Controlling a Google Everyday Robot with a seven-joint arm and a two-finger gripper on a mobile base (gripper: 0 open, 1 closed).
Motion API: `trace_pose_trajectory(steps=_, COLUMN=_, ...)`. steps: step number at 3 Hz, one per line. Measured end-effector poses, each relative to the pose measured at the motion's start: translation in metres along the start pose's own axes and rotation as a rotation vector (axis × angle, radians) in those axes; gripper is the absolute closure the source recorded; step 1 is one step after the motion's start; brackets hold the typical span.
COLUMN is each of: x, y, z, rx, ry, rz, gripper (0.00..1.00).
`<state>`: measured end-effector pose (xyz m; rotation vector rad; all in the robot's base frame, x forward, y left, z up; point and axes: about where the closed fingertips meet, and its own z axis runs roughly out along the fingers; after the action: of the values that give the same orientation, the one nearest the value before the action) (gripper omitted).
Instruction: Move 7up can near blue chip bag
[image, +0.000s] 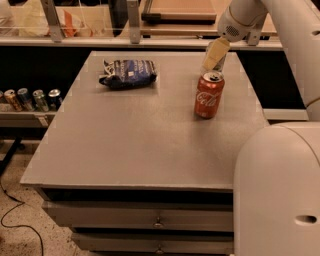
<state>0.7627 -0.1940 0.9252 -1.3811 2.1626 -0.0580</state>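
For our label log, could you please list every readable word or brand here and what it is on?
"Coca-Cola": on the red can.
White lettering on the blue chip bag: blurred, unreadable.
Labels on the shelf cans: too small.
The gripper, just beyond the red can: no text seen.
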Motion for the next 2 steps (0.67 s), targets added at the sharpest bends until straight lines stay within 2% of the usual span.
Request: trace_pose_trajectory(steps=2, x=0.0005, y=0.0028, z=0.0120, rx=-0.023, ry=0.002, rz=0.016, gripper=0.00)
